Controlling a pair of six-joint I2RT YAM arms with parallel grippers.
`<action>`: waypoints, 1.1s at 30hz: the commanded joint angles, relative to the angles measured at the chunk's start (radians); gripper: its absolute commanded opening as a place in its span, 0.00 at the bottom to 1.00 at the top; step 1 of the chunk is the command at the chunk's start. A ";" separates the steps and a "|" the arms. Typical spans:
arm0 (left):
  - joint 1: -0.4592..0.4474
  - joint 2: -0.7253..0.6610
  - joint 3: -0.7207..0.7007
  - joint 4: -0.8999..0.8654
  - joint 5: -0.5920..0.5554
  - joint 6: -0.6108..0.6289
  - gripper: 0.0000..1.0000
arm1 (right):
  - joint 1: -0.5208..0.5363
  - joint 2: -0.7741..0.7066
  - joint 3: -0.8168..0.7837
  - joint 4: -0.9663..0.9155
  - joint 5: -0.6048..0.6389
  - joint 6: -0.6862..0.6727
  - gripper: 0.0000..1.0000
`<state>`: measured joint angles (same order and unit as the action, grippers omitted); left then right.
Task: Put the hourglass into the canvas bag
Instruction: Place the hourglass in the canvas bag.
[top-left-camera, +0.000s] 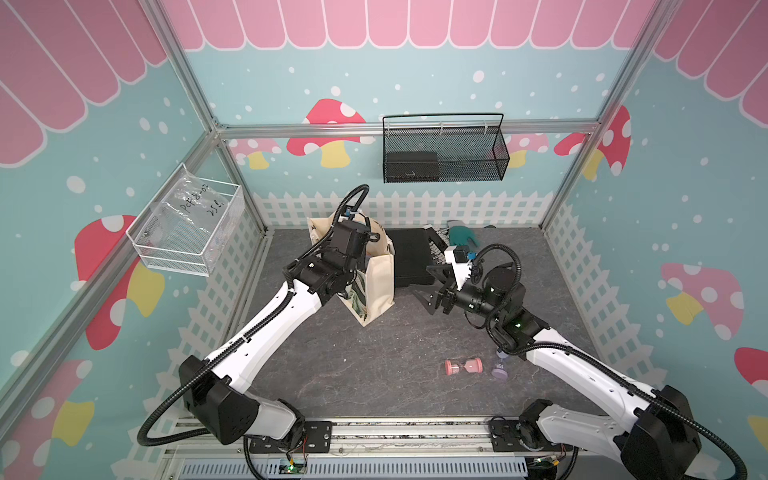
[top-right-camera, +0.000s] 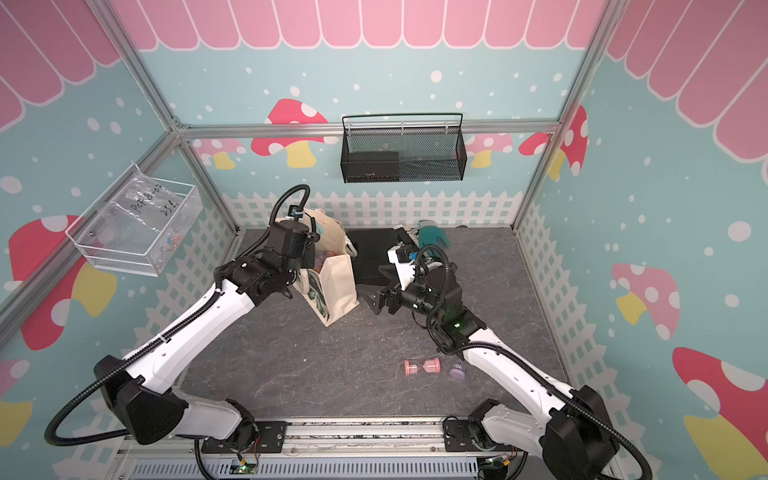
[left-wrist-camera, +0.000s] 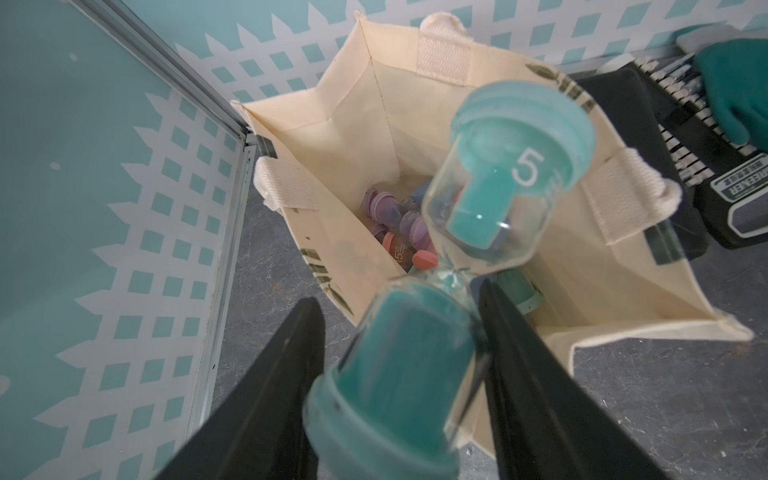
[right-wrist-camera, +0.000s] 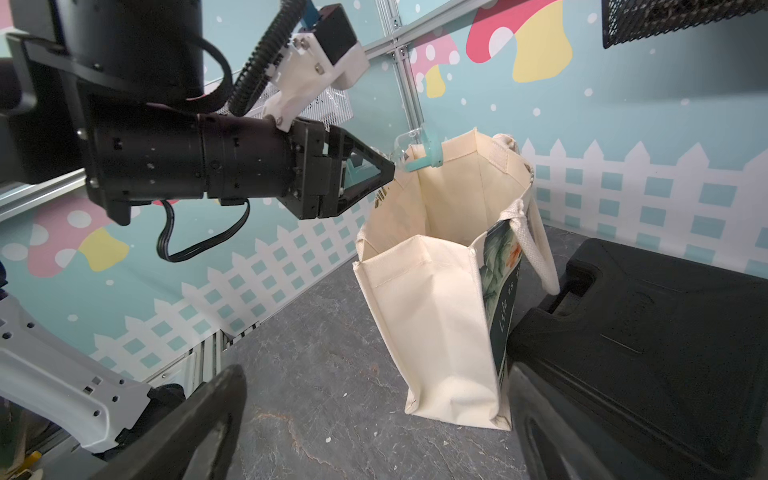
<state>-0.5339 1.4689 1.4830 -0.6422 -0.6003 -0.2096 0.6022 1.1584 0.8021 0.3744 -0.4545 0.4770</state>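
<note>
My left gripper (left-wrist-camera: 397, 299) is shut on a teal hourglass (left-wrist-camera: 490, 199) marked 5, gripping its lower bulb. It holds the hourglass tilted just above the open mouth of the cream canvas bag (left-wrist-camera: 374, 137). The right wrist view shows the same gripper (right-wrist-camera: 386, 170) at the bag's rim, with the hourglass (right-wrist-camera: 419, 156) poking over the rim. The bag (top-left-camera: 380, 286) (top-right-camera: 338, 282) (right-wrist-camera: 432, 316) stands upright with several purple and pink hourglasses (left-wrist-camera: 399, 224) inside. My right gripper (top-left-camera: 428, 286) (top-right-camera: 378, 289) (right-wrist-camera: 374, 436) is open and empty, raised beside the bag.
A pink hourglass (top-left-camera: 463, 366) (top-right-camera: 422, 366) and a purple one (top-left-camera: 500, 365) (top-right-camera: 457, 370) lie on the table near the right arm. A flat black case (top-left-camera: 409, 257) (right-wrist-camera: 644, 332) touches the bag's right side, with a green glove (top-left-camera: 461, 235) behind it. A black mesh basket (top-left-camera: 444, 149) and a white wire basket hang on the walls.
</note>
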 joint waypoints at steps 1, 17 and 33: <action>0.049 0.066 0.079 -0.021 0.049 -0.022 0.19 | -0.004 0.028 0.032 0.037 -0.040 0.015 1.00; 0.162 0.387 0.266 -0.186 0.160 -0.016 0.21 | -0.005 0.066 0.004 0.084 -0.062 0.046 1.00; 0.178 0.441 0.200 -0.203 0.208 -0.055 0.41 | -0.007 0.046 -0.008 0.070 -0.034 0.046 1.00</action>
<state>-0.3584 1.8931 1.7054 -0.8314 -0.4225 -0.2291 0.6014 1.2217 0.8036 0.4274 -0.5026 0.5179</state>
